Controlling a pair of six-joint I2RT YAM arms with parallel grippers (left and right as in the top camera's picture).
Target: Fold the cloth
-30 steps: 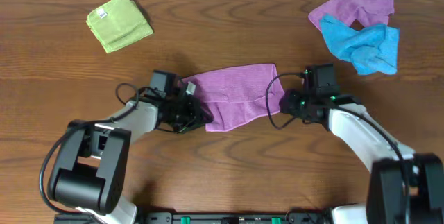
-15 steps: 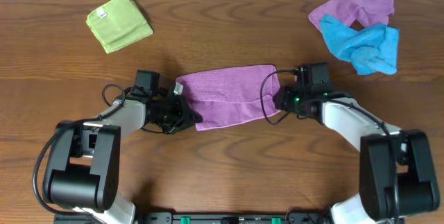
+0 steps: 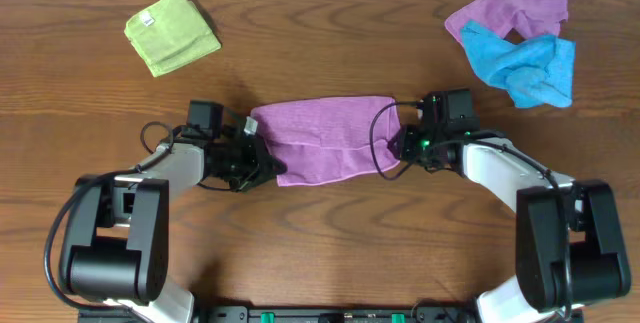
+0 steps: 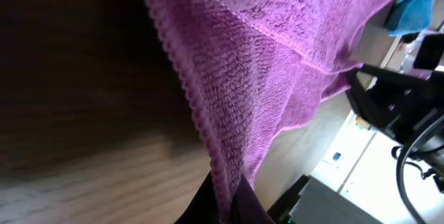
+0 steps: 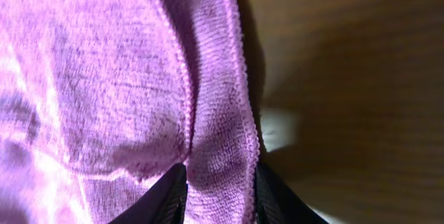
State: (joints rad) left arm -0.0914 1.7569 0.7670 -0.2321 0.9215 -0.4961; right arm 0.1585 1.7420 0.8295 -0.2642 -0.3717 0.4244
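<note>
The lilac cloth (image 3: 325,138) lies crumpled and partly folded over at the table's middle. My left gripper (image 3: 262,159) is at its left end, shut on the hem; in the left wrist view the dark fingertips (image 4: 225,207) pinch the cloth (image 4: 277,50) edge, and the cloth rises away from them. My right gripper (image 3: 396,143) is at the right end. Its fingers (image 5: 166,197) straddle a folded strip of the cloth (image 5: 104,78) along the hem, with a gap still between them, and the strip fills that gap.
A folded lime-green cloth (image 3: 172,31) lies at the back left. A second purple cloth (image 3: 505,11) and a bright blue cloth (image 3: 525,65) are heaped together at the back right. Cables loop beside both wrists.
Both grippers and the cloth have shifted left across the table. The right gripper's jaws have narrowed round the cloth's right hem. The left has stayed shut on the cloth.
</note>
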